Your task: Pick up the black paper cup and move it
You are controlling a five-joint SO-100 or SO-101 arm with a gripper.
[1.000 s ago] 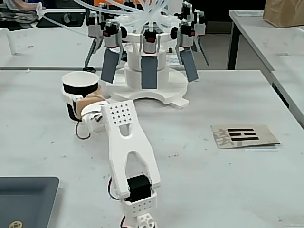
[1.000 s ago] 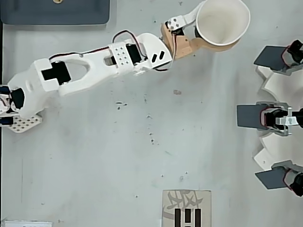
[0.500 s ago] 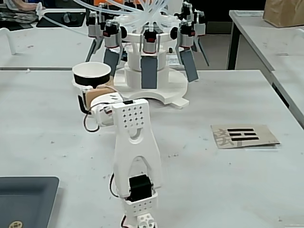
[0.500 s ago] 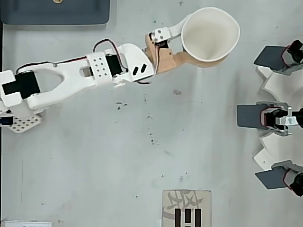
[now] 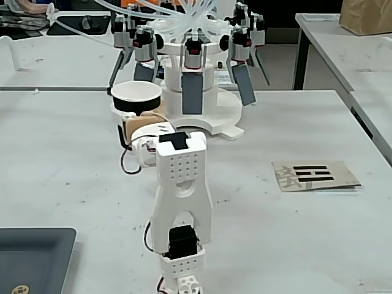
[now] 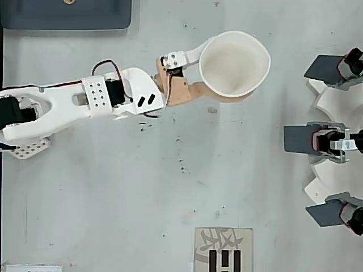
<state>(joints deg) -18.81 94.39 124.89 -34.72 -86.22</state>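
The black paper cup (image 5: pixel 136 97) stands upright with its white inside and rolled rim facing up, just in front of the white machine in the fixed view. From overhead, the cup (image 6: pixel 241 54) looks slightly squeezed out of round. My gripper (image 5: pixel 136 113) (image 6: pixel 227 71) is shut on the cup, with a white finger (image 6: pixel 193 54) on one side and a tan finger (image 6: pixel 195 92) on the other. The gripper hides the cup's base, so I cannot tell whether it touches the table.
A white machine (image 5: pixel 205 116) (image 6: pixel 326 102) carrying several grey paddles and clear tubes stands right behind the cup. A dark grey tray (image 5: pixel 33 257) (image 6: pixel 65 14) lies beside the arm's base. A cardboard piece with black marks (image 5: pixel 313 174) (image 6: pixel 223 249) lies on the table.
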